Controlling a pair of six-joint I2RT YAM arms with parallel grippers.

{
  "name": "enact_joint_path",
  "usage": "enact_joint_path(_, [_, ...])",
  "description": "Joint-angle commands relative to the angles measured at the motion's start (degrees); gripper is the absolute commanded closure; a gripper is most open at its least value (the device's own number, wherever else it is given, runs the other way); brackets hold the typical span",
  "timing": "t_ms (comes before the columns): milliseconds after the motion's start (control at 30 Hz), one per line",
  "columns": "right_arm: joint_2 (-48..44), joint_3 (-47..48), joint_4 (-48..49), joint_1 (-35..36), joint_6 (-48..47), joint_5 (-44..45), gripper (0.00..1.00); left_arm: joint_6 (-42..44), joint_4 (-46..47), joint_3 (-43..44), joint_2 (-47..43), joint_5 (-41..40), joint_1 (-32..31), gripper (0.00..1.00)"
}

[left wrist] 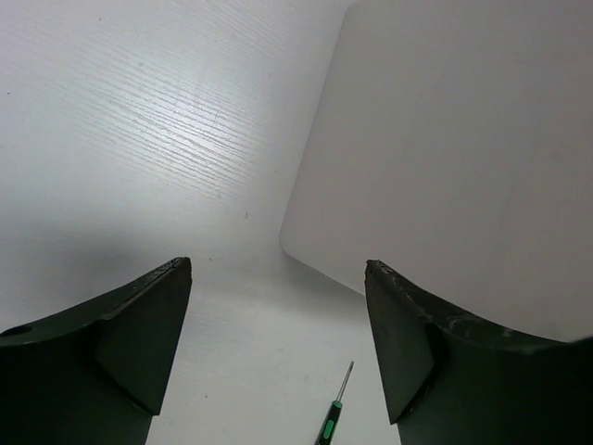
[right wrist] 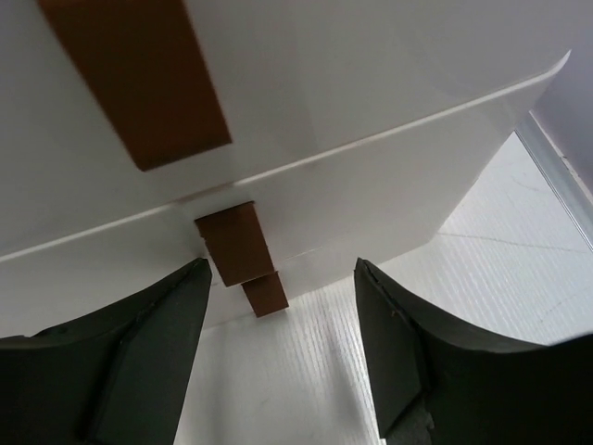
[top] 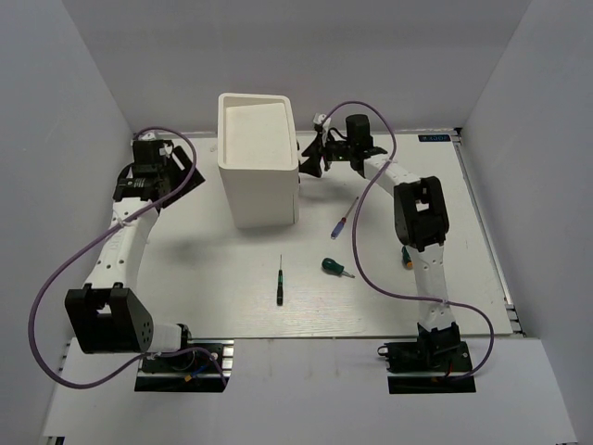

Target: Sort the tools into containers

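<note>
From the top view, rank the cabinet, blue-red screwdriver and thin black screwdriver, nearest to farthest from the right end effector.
1. Cabinet, just left of the right end effector.
2. Blue-red screwdriver, mid-table, right of centre.
3. Thin black screwdriver, toward the front edge.

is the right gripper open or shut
open: the right gripper shows a wide gap, nothing in it, facing the cabinet.

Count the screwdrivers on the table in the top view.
3. A black one lies in front of the cabinet, a stubby green one right of it, a blue-red one farther back. Others may be hidden.
</note>
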Motion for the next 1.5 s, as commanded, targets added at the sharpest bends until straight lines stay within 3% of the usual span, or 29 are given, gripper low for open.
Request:
enact_joint_path(0, [1.54,4.47,5.42,-0.43,1.11,-4.75,0.31,0.02,-1.20,0.04,-3.18,1.17,0.17,0.14])
enact_joint_path(233, [1.19,2.02,9.37,-0.26,-0.64,-11.18,0.40,0.02,-2.34,-1.80,-4.85,1.17,0.17,0.14])
enact_joint_path(467, [-0.83,-0.62,12.10,-0.78,-0.38,-14.00,0.57,-0.50,-1.72,-2.33,-4.85,1.17,-0.97,0.14])
enact_joint_path(567, [-0.39,-0.18,11.58,-1.05,-0.29,-16.28,0.79,0.02,0.29,-3.47,-4.85,2.49,-0.97,0.16])
enact_joint_path(600, [-0.56,-0.44,11.40,-1.39,-0.20,-16.72,0.98,0.02,1.08,-4.34,-5.37,3.45,-0.97,0.17])
enact_joint_path(633, [-0.65,-1.05,11.49,-1.31,-0.38,-16.55,1.00,0.02,2.31,-4.35,-5.37,4.24,-0.97,0.19])
enact_joint_path(733, [-2.67,-4.29,12.81,-1.66,-0.29,-14.53,1.00,0.02,2.93,-4.88,-5.37,4.77,-0.97,0.24])
enact_joint_path(800, [-4.94,-6.32,13.60,-2.19,0.15,-8.31,1.00,-0.50,3.98,-5.40,-5.90,4.78,-0.97,0.26])
enact_joint_path(833, [-6.61,-9.12,13.25,-2.54,-0.90,-1.06,1.00,-1.03,5.03,-6.19,-7.12,4.78,-0.97,0.28])
enact_joint_path(1000, [-11.81,-10.98,-0.08,-4.38,-7.05,11.39,1.00,-2.17,6.63,-8.57,-9.68,3.73,-0.97,0.28])
enact_joint_path(1100, [-15.24,-14.50,-2.03,-5.17,-8.90,16.40,1.00,-2.17,6.63,-9.18,-9.68,3.72,-0.97,0.28])
enact_joint_path(1400, [-19.64,-18.02,-5.91,-6.67,-9.17,14.40,1.00,2.04,9.17,-11.03,-10.82,11.69,-1.50,0.30])
enact_joint_path(1433, [-19.81,-18.11,-5.91,-6.58,-7.78,13.17,0.86,4.05,9.17,-11.03,-10.82,12.85,-1.50,0.30])
enact_joint_path(1467, [-20.42,-17.94,-5.91,-6.58,-7.33,13.51,0.66,5.20,9.70,-11.03,-10.82,15.82,-1.50,0.30])
